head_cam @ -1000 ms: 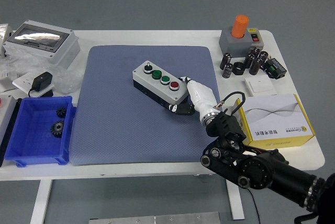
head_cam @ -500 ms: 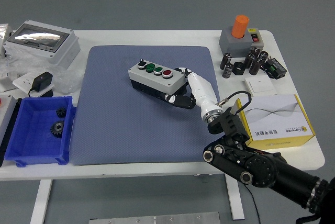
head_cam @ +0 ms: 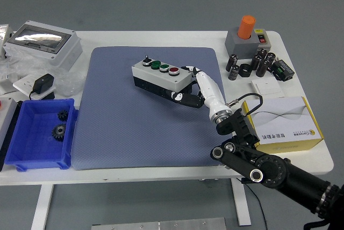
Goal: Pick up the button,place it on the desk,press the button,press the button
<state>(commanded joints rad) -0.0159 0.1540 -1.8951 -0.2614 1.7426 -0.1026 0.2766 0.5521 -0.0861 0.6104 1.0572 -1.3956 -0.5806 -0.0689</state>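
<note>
The first step looked to be in hand: the right hand (head_cam: 189,91) had its fingers curled around the right end of the button box (head_cam: 163,79), gripping it from that side, with the box seeming to be lifted slightly off the blue mat (head_cam: 123,128), though contact was hard to judge. The box, grey with a row of a black knob, two green buttons and a red one on top, sat toward the mat's far edge, a little right of its middle and skewed to the mat's edges. Next, the move called for setting the box down flat and steady, then freeing the fingers to press a button from above. The white forearm ran up from the table's (head_cam: 301,157) near right corner, black elbow joints low, wrist angled toward the far left. The left arm was out of view.
</note>
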